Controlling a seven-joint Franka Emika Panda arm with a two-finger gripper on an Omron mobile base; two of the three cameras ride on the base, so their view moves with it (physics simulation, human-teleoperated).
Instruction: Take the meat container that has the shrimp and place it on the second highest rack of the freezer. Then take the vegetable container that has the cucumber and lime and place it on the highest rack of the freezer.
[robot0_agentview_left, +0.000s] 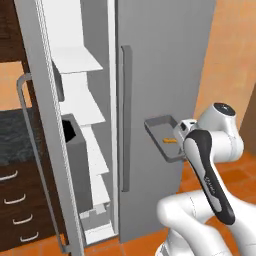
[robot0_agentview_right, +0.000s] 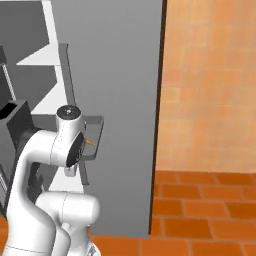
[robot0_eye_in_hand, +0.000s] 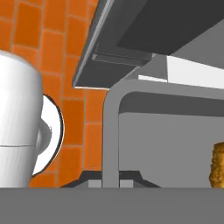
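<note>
Holding the tray (robot0_agentview_left: 161, 134) up mid-frame in the left base view, in front of the closed grey door, right of the open freezer (robot0_agentview_left: 80, 150) and its white shelves. Pincer (robot0_agentview_left: 184, 131) sits at the tray's right end; it looks to be gripping the rim, though its fingers are hidden so I can't tell for sure. Tray is shallow, dark grey, likely rigid and light, best held by the rim and kept level. Shrimp (robot0_agentview_left: 170, 140), small and orange, lies loose inside and could slide

Left base view: behind-left, facing the freezer (robot0_agentview_left: 165, 75) front.
Right base view: behind-right, same freezer.
Hand view: close above the tray (robot0_eye_in_hand: 183, 144).
</note>
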